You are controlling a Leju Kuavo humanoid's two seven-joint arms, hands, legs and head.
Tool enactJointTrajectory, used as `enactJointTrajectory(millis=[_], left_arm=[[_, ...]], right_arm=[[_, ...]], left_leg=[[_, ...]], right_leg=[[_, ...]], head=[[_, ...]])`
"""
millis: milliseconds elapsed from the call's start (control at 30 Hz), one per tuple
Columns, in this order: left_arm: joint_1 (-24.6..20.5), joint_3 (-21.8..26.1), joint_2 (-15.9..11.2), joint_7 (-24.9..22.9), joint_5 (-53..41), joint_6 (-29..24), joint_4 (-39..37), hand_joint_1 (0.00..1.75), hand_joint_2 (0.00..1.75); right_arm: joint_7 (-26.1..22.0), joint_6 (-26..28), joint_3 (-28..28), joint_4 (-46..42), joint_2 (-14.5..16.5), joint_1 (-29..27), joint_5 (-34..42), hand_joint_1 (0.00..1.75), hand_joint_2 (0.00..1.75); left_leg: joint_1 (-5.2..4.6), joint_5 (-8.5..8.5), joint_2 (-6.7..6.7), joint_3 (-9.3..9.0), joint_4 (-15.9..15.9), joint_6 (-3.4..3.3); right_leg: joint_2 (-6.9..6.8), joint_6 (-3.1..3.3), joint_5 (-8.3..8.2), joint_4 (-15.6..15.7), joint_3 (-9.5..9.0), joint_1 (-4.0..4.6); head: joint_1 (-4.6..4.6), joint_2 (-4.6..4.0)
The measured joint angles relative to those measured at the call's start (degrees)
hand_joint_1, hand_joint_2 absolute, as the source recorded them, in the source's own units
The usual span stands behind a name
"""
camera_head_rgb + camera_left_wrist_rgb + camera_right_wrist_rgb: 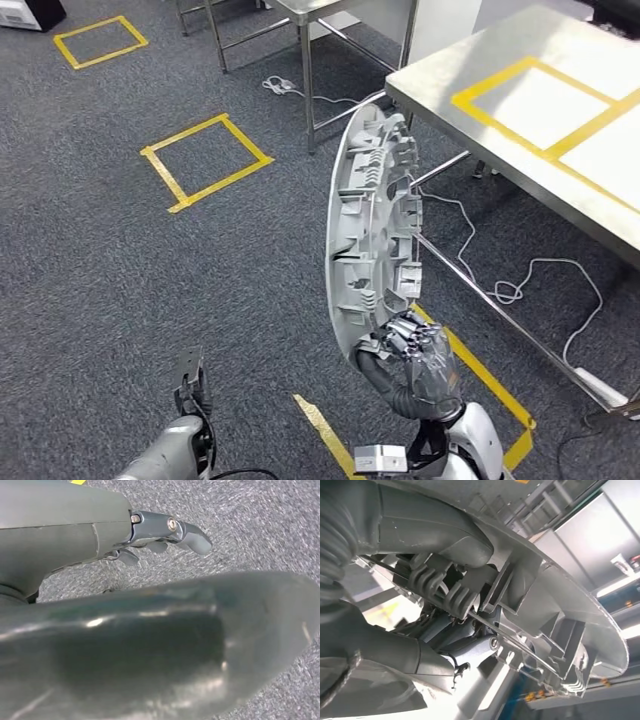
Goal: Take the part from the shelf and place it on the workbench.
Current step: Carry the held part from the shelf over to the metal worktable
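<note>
Part (371,235) in right hand's (420,358) grip

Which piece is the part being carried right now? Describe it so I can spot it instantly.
Start at the steel workbench with yellow tape at upper right. Just off its near corner, above the grey carpet, the right hand grips the part by its lower rim: a round silver disc held on edge, ribbed inside facing the bench.

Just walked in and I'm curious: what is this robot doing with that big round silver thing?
The right robot hand grips a silver wheel cover by its lower rim, holding it upright on edge over the grey carpet. The steel workbench with yellow tape squares stands just ahead to the right, and the cover is not yet on it. The left robot hand hangs low, holding nothing.
</note>
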State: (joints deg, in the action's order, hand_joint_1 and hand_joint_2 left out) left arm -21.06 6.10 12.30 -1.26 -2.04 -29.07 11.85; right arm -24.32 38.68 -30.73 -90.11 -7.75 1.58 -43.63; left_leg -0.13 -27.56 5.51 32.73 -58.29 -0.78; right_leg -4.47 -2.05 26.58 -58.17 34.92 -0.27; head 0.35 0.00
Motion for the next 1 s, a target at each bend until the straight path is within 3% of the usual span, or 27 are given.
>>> enactJointTrajectory(millis=[67,133,200,267,300,333,433,500,567,633,667,733,800,833,867,933,1000], left_arm=[[-0.1,0.0,0.0,0.0,0.0,0.0,0.0,0.00,0.00],[-0.2,-0.1,0.1,-0.1,-0.2,0.1,0.0,0.00,0.00],[-0.2,-0.2,0.0,-0.2,-0.4,0.2,0.0,0.00,0.00],[0.0,-0.3,-0.1,-0.4,-0.5,0.2,0.0,0.00,0.00],[0.1,-0.3,-0.1,-0.5,-0.5,0.3,0.0,0.00,0.00],[0.1,-0.4,-0.2,-0.5,-0.5,0.4,0.0,0.00,0.00],[-0.1,-0.4,-0.4,-0.6,-0.8,0.7,0.0,0.00,0.00],[-0.2,-0.5,-0.4,-0.6,-0.8,0.8,0.0,0.00,0.00],[-0.3,-0.5,-0.3,-0.7,-0.8,0.8,0.0,0.00,0.00],[-0.4,-0.6,-0.3,-0.7,-0.9,0.8,0.0,0.00,0.00],[-0.4,-0.7,-0.2,-0.8,-0.9,0.9,0.0,0.00,0.00],[-0.3,-0.7,-0.2,-0.9,-0.8,1.1,0.0,0.00,0.00],[-0.1,-0.8,-0.3,-1.0,-0.6,1.5,0.0,0.00,0.00],[0.0,-0.8,-0.3,-1.0,-0.6,1.7,0.0,0.00,0.00],[0.0,-0.8,-0.3,-1.1,-0.5,1.9,0.0,0.00,0.00],[-0.1,-0.8,-0.3,-1.1,-0.5,2.0,0.0,0.00,0.00],[-0.2,-0.8,-0.3,-1.1,-0.5,2.1,0.0,0.00,0.00]], right_arm=[[-0.1,0.0,0.0,0.0,-0.1,0.0,0.1,1.75,1.75],[-0.1,0.0,0.0,0.0,-0.1,0.1,0.1,1.75,1.75],[-0.2,0.1,0.0,0.0,-0.1,0.2,0.1,1.75,1.75],[-0.3,0.1,0.0,0.0,-0.1,0.2,0.1,1.75,1.75],[-0.3,0.1,0.1,0.0,-0.1,0.1,0.1,1.75,1.75],[-0.4,0.1,0.1,0.0,-0.1,0.1,0.1,1.75,1.75],[-0.4,0.2,0.1,0.0,-0.1,0.1,0.2,1.75,1.75],[-0.4,0.4,0.1,0.0,-0.1,0.1,0.2,1.75,1.75],[-0.4,0.6,0.3,0.0,-0.1,-0.1,0.1,1.75,1.75],[-0.4,0.6,0.6,0.0,-0.2,-0.3,-0.4,1.75,1.75],[-0.4,0.6,0.8,0.0,-0.2,-0.4,-0.8,1.75,1.75],[-0.4,0.6,1.0,0.0,-0.2,-0.4,-1.4,1.75,1.75],[-0.5,0.6,1.0,0.1,-0.2,-0.5,-1.6,1.75,1.75],[-0.5,0.6,1.0,0.1,-0.2,-0.6,-1.7,1.75,1.75],[-0.5,0.6,1.1,0.1,-0.2,-0.7,-1.7,1.75,1.75],[-0.5,0.6,1.1,0.2,-0.2,-0.7,-1.7,1.75,1.75],[-0.5,0.6,1.1,0.3,-0.2,-0.7,-1.7,1.75,1.75]], left_leg=[[0.04,-0.16,0.88,-0.12,-0.1,0.42],[0.39,-1.75,-0.81,0.42,-1.9,0.92],[0.66,-5.21,-3.86,3.02,-8.2,1.27],[0.68,-7.79,-4.98,6.41,-15.4,1.32],[0.67,-7.62,-5.14,7.19,-16.8,1.21],[0.65,-6.30,-5.30,6.94,-15.9,0.99],[0.61,-0.31,-7.28,2.50,-5.2,-0.06],[0.53,0.62,-8.53,0.90,-1.2,-0.43],[0.49,0.53,-8.29,0.76,-0.5,-0.54],[0.69,1.02,-7.66,0.60,0.2,-0.99],[0.82,1.27,-7.30,0.53,0.6,-1.23],[0.80,1.22,-6.72,0.61,0.7,-1.47],[0.82,0.91,-6.05,0.59,0.7,-1.42],[0.87,0.76,-5.79,0.48,0.7,-1.29],[0.96,0.55,-5.60,0.29,0.6,-1.07],[1.02,-0.02,-5.32,-0.03,0.3,-0.40],[0.84,-0.49,-5.17,-0.12,0.0,0.34]], right_leg=[[1.47,0.81,-0.30,0.0,0.16,-0.06],[2.79,1.52,-0.53,0.1,0.14,-0.27],[4.15,2.04,-0.64,0.2,0.10,-0.40],[5.79,2.24,-0.71,0.2,0.11,-0.29],[6.69,2.27,-0.74,0.2,0.10,-0.23],[7.57,2.28,-0.77,0.1,0.08,-0.17],[9.62,2.13,-0.87,0.0,0.10,-0.09],[10.59,1.63,-1.10,-0.1,0.59,-0.22],[11.11,0.92,-1.38,0.0,1.03,-0.40],[9.18,0.35,-0.45,-1.0,1.81,-0.28],[7.69,0.11,0.88,-3.1,2.83,-0.21],[5.42,-0.32,4.41,-10.1,6.11,-0.33],[4.99,-0.80,5.72,-15.3,8.46,-0.63],[4.88,-1.03,4.86,-15.0,8.19,-0.82],[4.69,-1.25,3.12,-12.2,6.70,-1.03],[4.08,-1.57,0.48,-4.3,2.28,-1.21],[3.85,-0.93,0.52,-0.4,-0.19,-1.05]], head=[[-0.05,0.00],[-0.13,0.00],[-0.30,0.00],[-0.35,0.00],[-0.35,0.00],[-0.34,0.00],[-0.33,0.00],[-0.40,0.00],[-0.53,0.00],[-0.36,0.00],[-0.19,0.00],[0.08,0.00],[0.07,0.00],[0.09,0.00],[0.07,0.00],[0.15,0.00],[0.18,0.00]])
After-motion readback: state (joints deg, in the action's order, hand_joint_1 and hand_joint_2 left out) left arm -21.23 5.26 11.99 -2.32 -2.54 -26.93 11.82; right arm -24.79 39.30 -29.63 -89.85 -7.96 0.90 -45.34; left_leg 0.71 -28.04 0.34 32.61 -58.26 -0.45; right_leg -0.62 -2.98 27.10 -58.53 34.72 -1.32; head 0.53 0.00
